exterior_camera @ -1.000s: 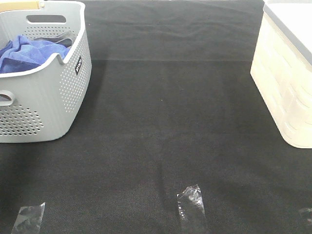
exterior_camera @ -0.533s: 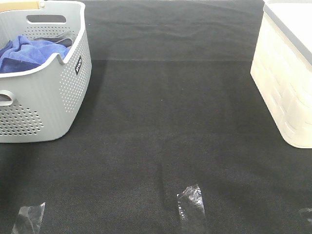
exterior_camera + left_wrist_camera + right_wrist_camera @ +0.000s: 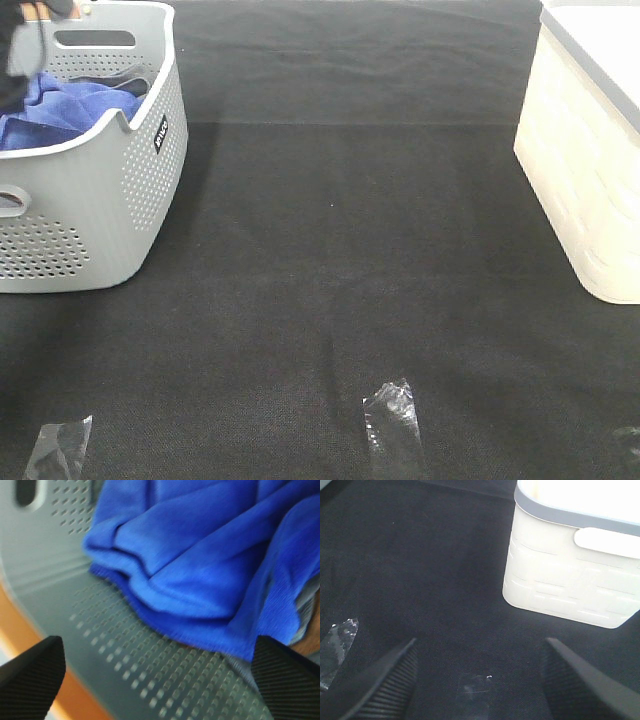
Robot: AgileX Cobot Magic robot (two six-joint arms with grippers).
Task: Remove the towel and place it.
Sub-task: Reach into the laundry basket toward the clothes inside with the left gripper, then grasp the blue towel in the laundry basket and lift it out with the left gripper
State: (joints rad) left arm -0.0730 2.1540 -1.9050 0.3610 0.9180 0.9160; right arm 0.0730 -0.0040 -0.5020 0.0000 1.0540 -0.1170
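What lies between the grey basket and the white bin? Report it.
Nothing: in the exterior high view only bare black mat stretches between the grey basket and the white bin. Tape scraps lie nearer the camera.

Left gripper [image 3: 157, 640]: two matte black fingers [image 3: 30, 680], wedge-shaped, narrowing to blunt tips, with fine diagonal ribbing over the faces. Right gripper [image 3: 480, 642]: matching black pair, close parallel ridges along the inner sides, smoother toward the outer edges. Left arm [image 3: 20, 45]: dark, blurred, details unreadable.
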